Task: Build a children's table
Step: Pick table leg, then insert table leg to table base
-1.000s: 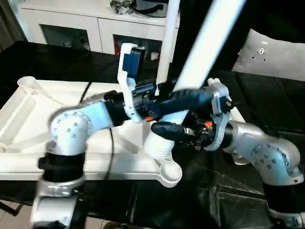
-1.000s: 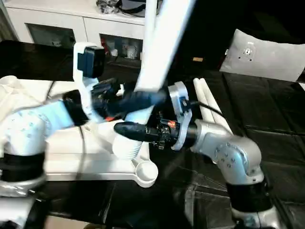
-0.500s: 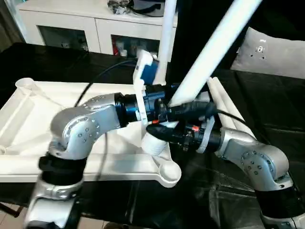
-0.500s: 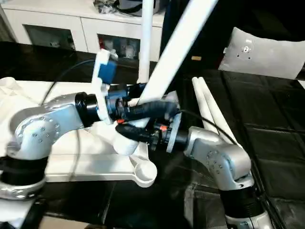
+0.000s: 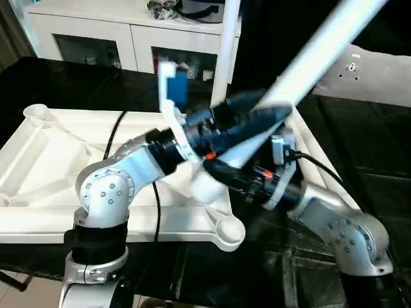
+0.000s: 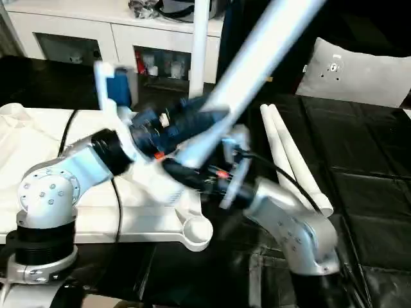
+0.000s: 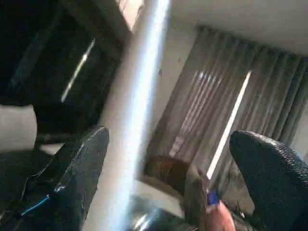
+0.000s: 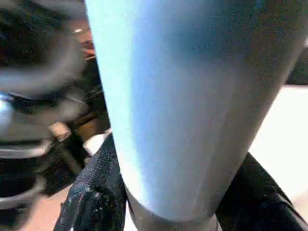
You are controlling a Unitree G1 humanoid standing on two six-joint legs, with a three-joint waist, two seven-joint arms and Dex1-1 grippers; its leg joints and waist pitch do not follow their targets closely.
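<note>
Nearest to the camera the left silver forearm crosses over the near edge of the top (image 5: 38,160), which lies upside down on a black surface (image 5: 302,269) with its ribs facing up. A round socket (image 5: 229,232) stands at the near corner, just below the grippers.

The right gripper (image 5: 221,172) comes in from the right side and holds the thick lower end of a leg (image 5: 321,48). In the right wrist view the leg (image 8: 192,96) sits between the two black fingers (image 8: 94,192), which touch it on both sides, so the jaws are closed on it at about half width. The leg rises tilted, going up and to the right, out of the picture.

The left gripper (image 5: 257,119) reaches across from the left, a little higher on the same leg. In the left wrist view its fingers (image 7: 77,168) stand far apart, with the leg (image 7: 134,110) passing between them close to one finger; the jaws are wide and do not clamp it.

Behind, one leg (image 5: 225,48) stands upright at the far edge of the top. To the right, two more legs (image 6: 292,160) lie side by side on the black surface. Farther back is a white cabinet (image 5: 96,32), and at the right a pillow (image 6: 359,74).
</note>
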